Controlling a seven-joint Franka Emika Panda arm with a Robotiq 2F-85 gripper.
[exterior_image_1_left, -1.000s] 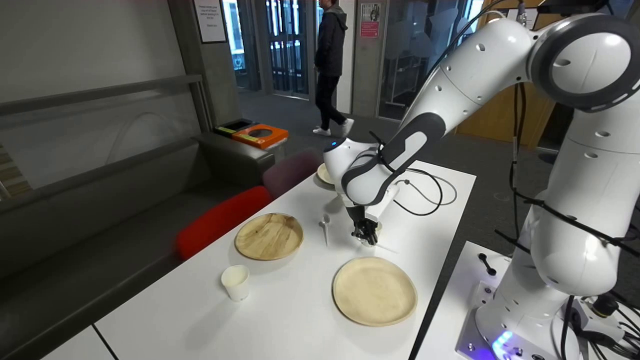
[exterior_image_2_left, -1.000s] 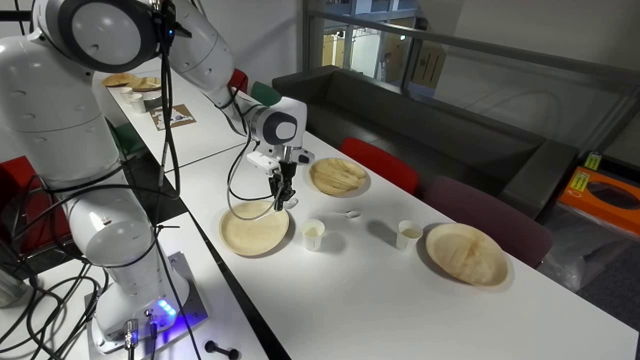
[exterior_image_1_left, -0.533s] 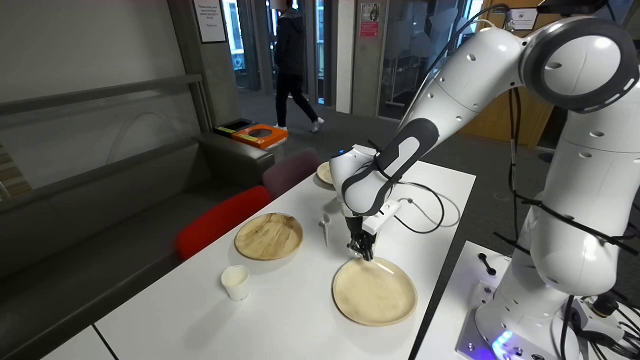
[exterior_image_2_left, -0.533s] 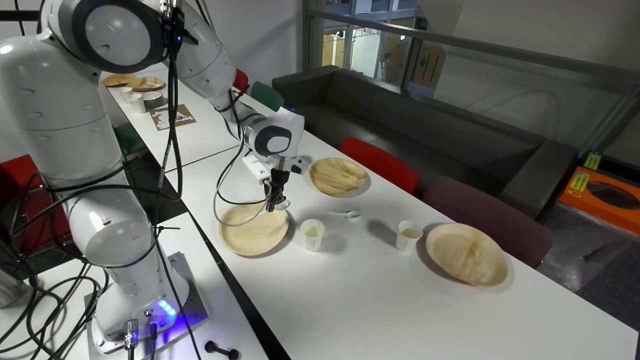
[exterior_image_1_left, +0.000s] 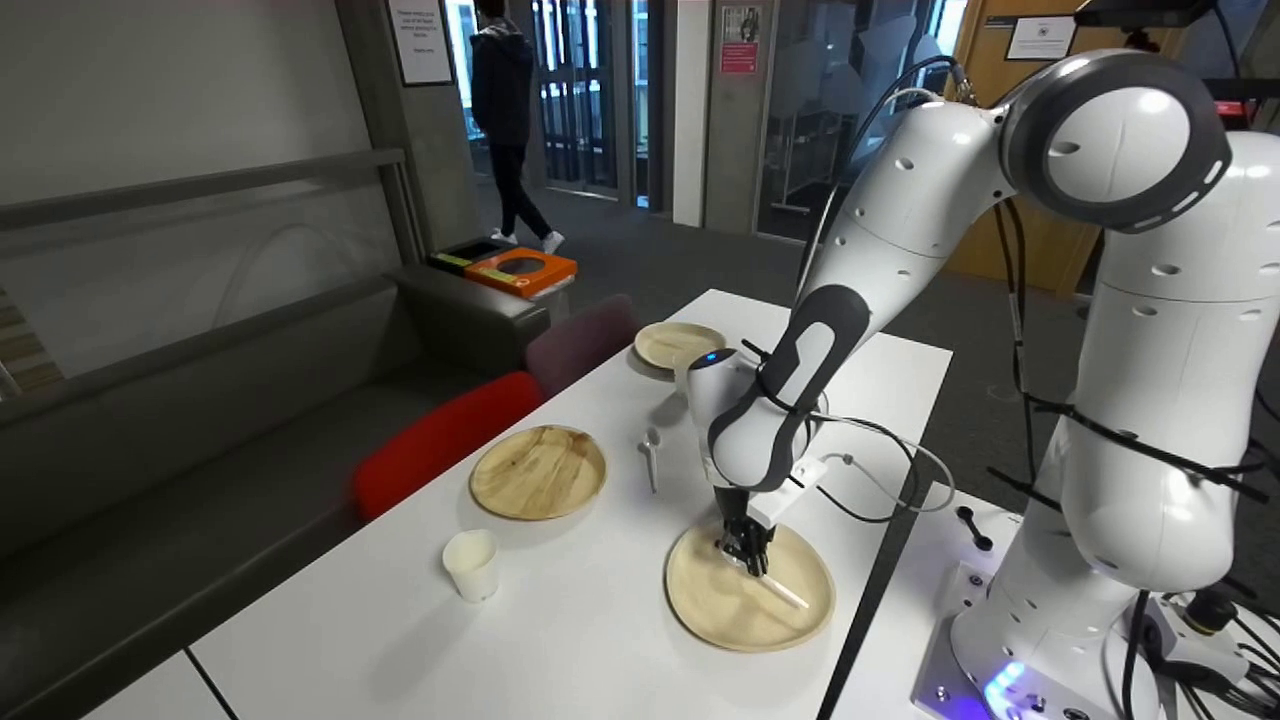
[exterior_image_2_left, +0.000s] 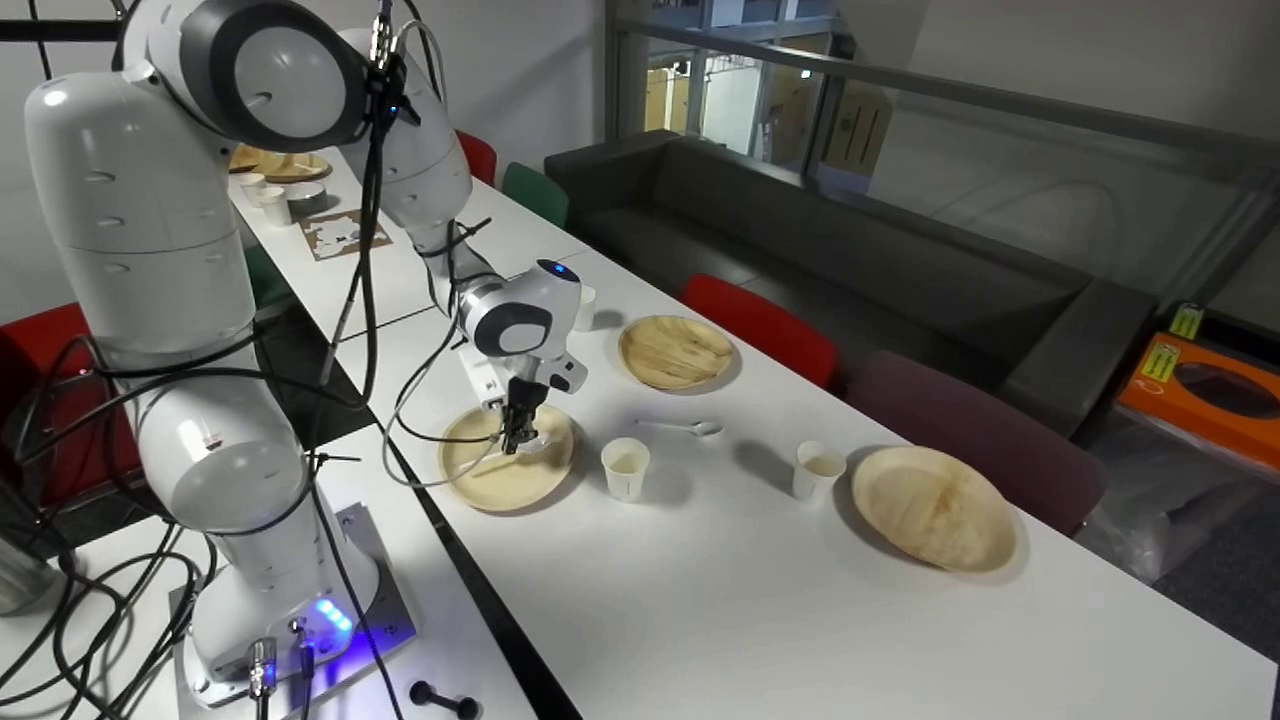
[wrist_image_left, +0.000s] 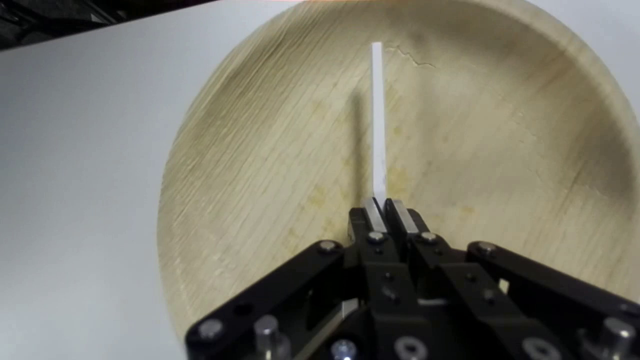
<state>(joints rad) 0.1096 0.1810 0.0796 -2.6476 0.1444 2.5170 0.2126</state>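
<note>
Spoon (wrist_image_left: 378, 120): because it looks light and slightly flexible, its handle (exterior_image_1_left: 785, 591) is best gripped firmly but gently.
Gripper (wrist_image_left: 384, 204): jaws are clamped on the handle.

A dark sofa (exterior_image_1_left: 250, 440) lines a grey wall (exterior_image_1_left: 180, 90) with a rail (exterior_image_1_left: 200, 187).
</note>
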